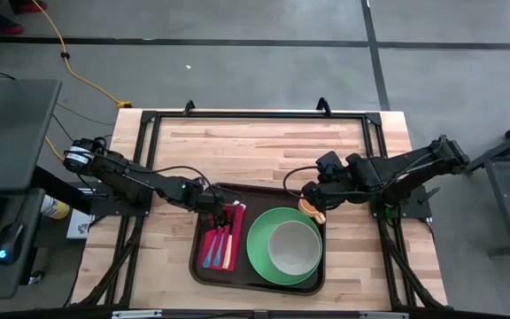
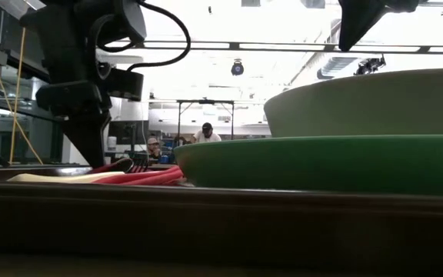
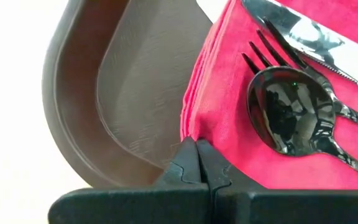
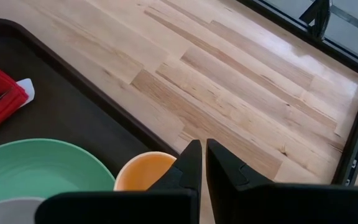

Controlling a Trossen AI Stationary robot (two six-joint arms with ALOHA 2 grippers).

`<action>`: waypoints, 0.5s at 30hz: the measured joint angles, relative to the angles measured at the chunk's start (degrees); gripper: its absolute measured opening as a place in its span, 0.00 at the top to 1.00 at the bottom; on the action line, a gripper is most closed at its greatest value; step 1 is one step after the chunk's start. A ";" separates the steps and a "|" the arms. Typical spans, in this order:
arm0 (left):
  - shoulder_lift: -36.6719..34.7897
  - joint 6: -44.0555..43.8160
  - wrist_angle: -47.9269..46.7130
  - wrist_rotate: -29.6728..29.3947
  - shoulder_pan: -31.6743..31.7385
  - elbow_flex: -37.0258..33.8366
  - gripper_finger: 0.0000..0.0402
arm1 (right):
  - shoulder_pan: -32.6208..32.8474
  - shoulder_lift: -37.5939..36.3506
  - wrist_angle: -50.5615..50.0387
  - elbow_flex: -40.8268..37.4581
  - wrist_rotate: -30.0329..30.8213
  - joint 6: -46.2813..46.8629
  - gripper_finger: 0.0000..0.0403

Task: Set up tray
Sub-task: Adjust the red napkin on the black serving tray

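Observation:
The dark brown tray (image 1: 204,266) lies at the table's near middle. On its left part a folded red napkin (image 3: 229,74) carries a spoon (image 3: 291,118), a fork and a knife. A green plate (image 1: 259,252) with a pale bowl (image 1: 292,246) fills its right part. An orange cup (image 4: 143,171) stands at the tray's far right corner. My left gripper (image 3: 197,152) is shut, its tips at the napkin's far left corner. My right gripper (image 4: 204,155) is shut and hangs well above the cup, touching nothing. My left gripper comes steeply from above, and its shut fingertips (image 3: 185,163) meet the far left corner of the folded napkin (image 3: 190,127), beside the tray's bare floor. The napkin lies flat on the tray. Whether any layer is caught between the fingers cannot be told.
Bare wooden tabletop (image 1: 264,146) stretches beyond the tray to the far edge, framed by a black metal rail (image 1: 255,113). The tray's raised rim (image 3: 61,93) curves close to my left fingers. In the low view, people show far back in the room.

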 joint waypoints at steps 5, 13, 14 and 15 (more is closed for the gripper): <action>0.00 1.74 0.60 -0.39 -0.01 0.00 0.97 | 0.00 -0.01 0.32 0.00 -0.33 0.00 1.00; -0.31 4.96 1.89 -0.47 -0.02 -0.01 0.74 | 0.01 -0.02 0.44 0.00 -0.63 -0.04 1.00; -0.59 5.20 1.93 -0.53 -0.02 -0.02 0.72 | 0.00 -0.02 0.44 0.00 -0.68 -0.04 1.00; -0.76 5.40 2.24 -0.61 -0.02 -0.02 0.70 | 0.00 -0.01 0.45 0.00 -0.78 -0.04 1.00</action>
